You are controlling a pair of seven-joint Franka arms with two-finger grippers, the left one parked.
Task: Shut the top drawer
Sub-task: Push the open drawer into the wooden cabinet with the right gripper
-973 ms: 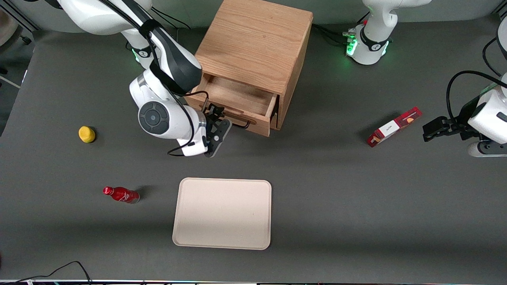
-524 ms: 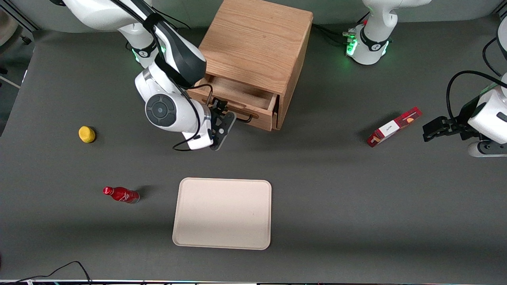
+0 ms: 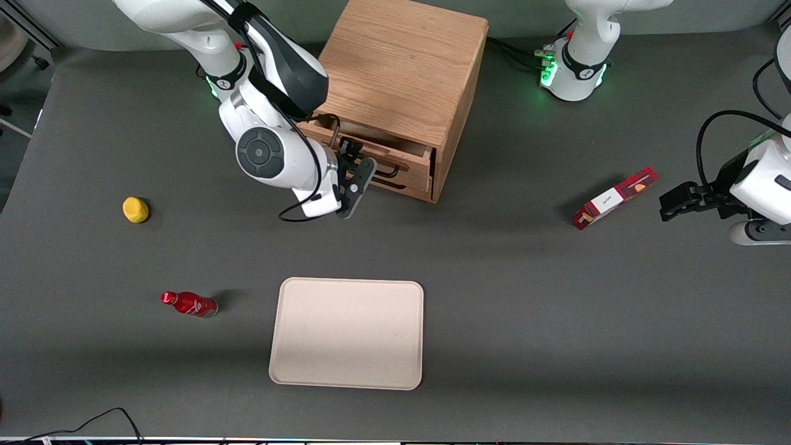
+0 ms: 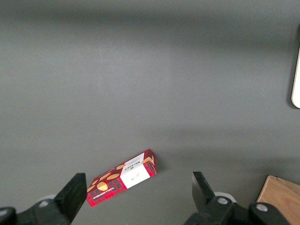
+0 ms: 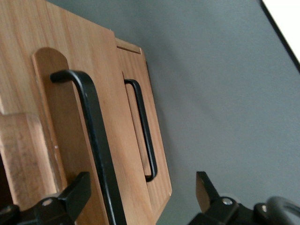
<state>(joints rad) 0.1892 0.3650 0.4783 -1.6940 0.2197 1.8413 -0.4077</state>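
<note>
Cabinet: oak, visible grain, satin finish. Top drawer: light wood, matt; handle black wire, smooth. Gripper in front of the drawer: black matt plastic. Table: dark grey, matt. Tray: beige, matt. Bottle: glossy red.

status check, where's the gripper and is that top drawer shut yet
Gripper open, at the top drawer front, fingers straddling its black handle. Drawer nearly shut, a sliver out. Nothing blocking.
</note>
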